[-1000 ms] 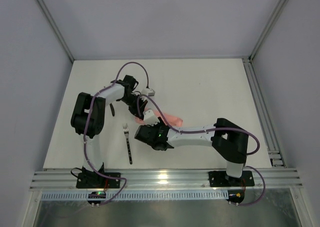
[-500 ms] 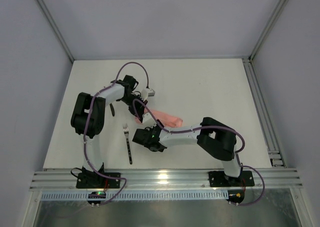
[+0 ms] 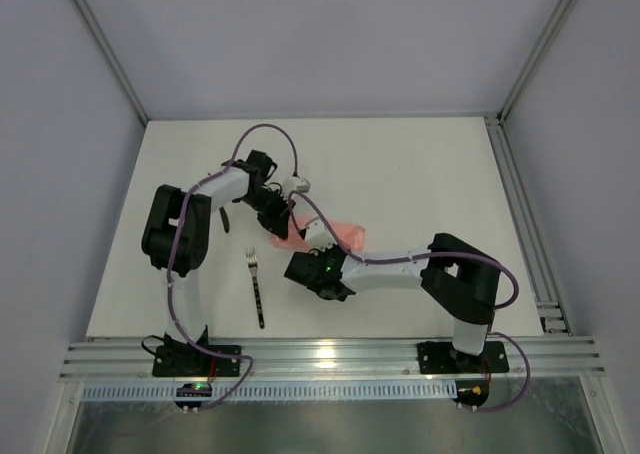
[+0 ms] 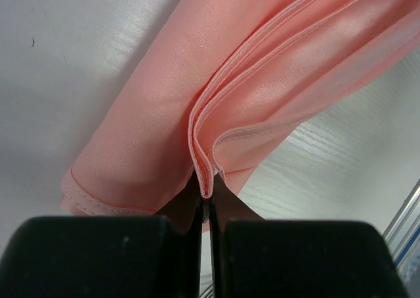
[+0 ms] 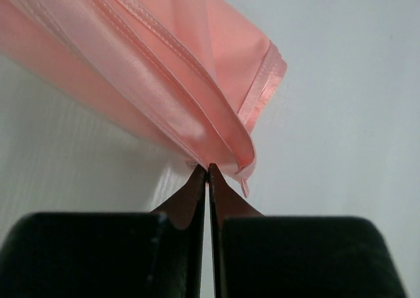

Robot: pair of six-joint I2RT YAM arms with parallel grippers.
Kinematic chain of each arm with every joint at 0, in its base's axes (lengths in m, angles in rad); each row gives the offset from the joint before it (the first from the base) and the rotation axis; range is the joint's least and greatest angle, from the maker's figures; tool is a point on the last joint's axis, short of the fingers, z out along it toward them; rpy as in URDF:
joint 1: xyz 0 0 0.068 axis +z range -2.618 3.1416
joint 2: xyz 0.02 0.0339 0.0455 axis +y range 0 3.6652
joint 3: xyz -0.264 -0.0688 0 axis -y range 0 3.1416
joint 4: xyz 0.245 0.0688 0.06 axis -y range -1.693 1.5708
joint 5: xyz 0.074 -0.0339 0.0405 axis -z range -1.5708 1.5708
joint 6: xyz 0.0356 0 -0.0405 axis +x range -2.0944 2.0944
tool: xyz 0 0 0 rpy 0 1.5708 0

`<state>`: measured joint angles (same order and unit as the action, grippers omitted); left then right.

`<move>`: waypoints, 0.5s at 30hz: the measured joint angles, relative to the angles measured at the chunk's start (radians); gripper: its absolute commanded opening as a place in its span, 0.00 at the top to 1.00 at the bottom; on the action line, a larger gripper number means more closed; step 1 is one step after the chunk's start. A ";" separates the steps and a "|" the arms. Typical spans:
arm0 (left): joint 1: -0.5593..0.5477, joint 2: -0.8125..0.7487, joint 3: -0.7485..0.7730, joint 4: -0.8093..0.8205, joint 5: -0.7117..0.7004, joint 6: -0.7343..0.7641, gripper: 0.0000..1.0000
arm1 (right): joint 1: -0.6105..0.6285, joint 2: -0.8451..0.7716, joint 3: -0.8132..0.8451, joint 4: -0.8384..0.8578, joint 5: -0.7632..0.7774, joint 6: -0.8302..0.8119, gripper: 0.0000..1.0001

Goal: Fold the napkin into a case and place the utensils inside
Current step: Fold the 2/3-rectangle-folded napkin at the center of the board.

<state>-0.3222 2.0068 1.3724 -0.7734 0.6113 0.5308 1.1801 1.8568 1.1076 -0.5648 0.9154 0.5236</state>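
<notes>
Both clamped the napkin [image 4: 157,114]: left gripper [image 4: 205,201] held stacked hems between its tips, right gripper [image 5: 209,178] barely nipped the fold; slow, level lift advised.

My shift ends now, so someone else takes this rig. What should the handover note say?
Left pincer: shut on layered edges of the napkin.
Right pincer: shut, pinching a folded edge near its corner.
Napkin: a folded strip where the arms meet; no pocket seen yet.
Fork: on the table, left of it, untouched.
Knife: likely the dark sliver by the left arm.
To do: finish the fold, insert both.
</notes>
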 measured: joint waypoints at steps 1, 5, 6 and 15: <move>0.000 0.000 0.000 0.000 0.000 0.000 1.00 | -0.002 -0.028 -0.018 0.018 -0.005 -0.005 0.96; -0.003 0.000 0.000 -0.001 0.001 0.001 1.00 | -0.033 -0.167 -0.105 0.132 -0.075 -0.071 0.96; -0.004 0.000 0.000 -0.002 0.004 0.001 1.00 | -0.051 -0.207 -0.134 0.169 -0.110 -0.098 0.96; -0.006 0.000 0.000 -0.001 0.011 0.006 1.00 | -0.355 -0.346 -0.293 0.404 -0.655 -0.340 0.91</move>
<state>-0.3279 2.0068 1.3720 -0.7746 0.6220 0.5365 0.8249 1.5112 0.8150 -0.1608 0.2604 0.1841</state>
